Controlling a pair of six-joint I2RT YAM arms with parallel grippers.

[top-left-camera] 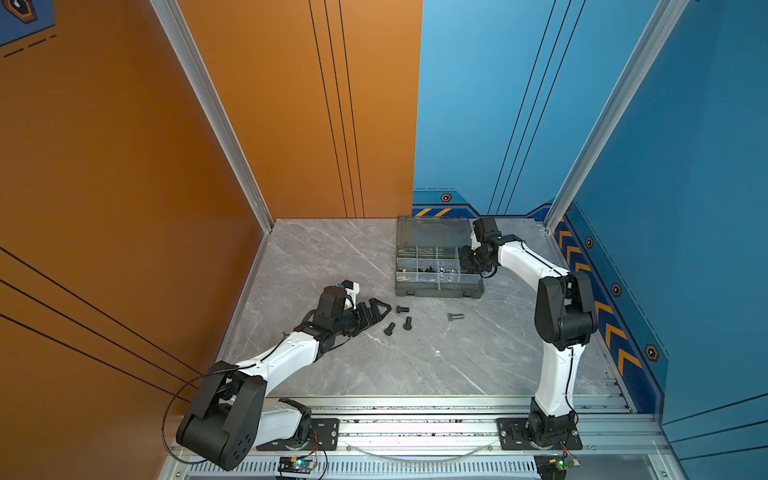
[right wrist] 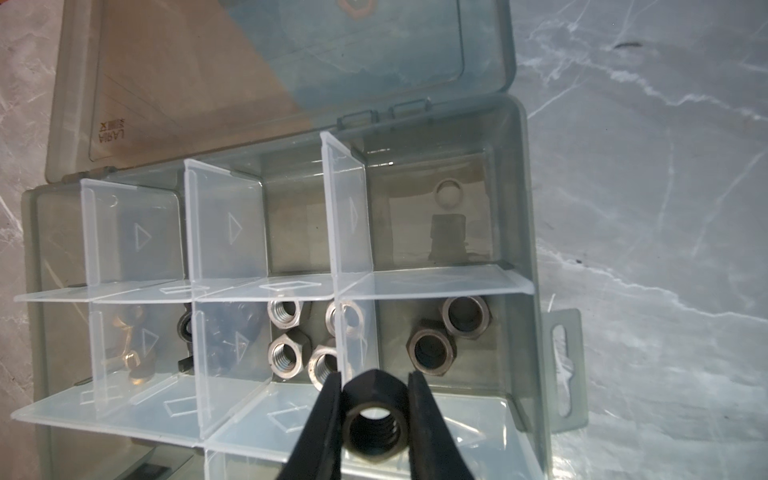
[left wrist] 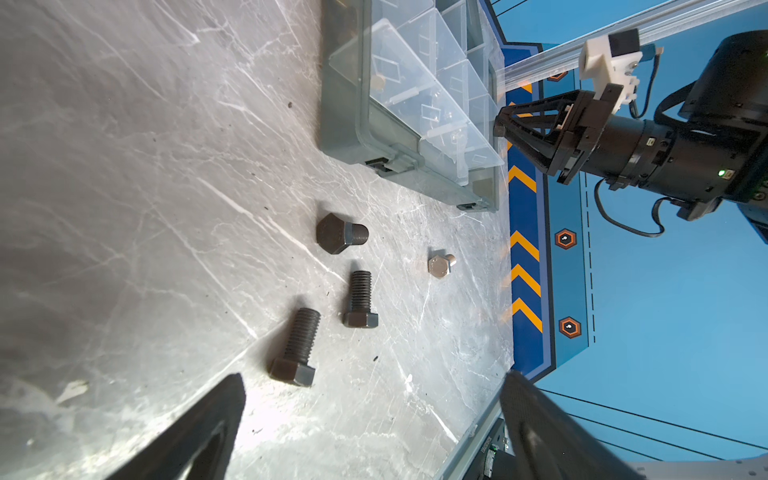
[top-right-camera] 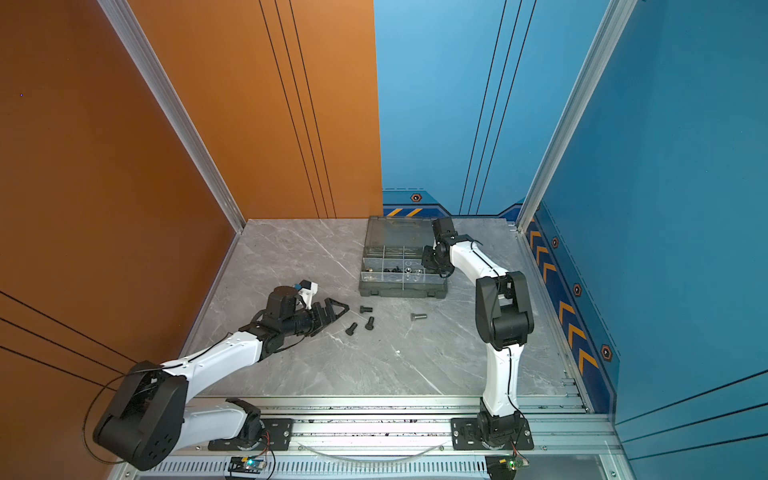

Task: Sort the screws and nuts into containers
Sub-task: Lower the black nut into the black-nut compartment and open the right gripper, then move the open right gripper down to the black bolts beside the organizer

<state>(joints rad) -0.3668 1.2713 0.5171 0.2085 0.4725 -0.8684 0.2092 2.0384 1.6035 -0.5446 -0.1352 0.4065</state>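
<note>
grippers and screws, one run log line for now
right gripper: shut on black nut over organizer case | left gripper: open | table: three black screws, one silver screw

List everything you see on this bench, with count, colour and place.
black bolts: three, black, loose on table by left gripper
silver bolt: one, silver, on table, right of them
case: one, grey, lid open, back of table
silver nuts: four visible, one compartment
dark nuts: two, end compartment beside it
black nut: one, held above case
left gripper: open, empty
right gripper: shut on black nut
</note>
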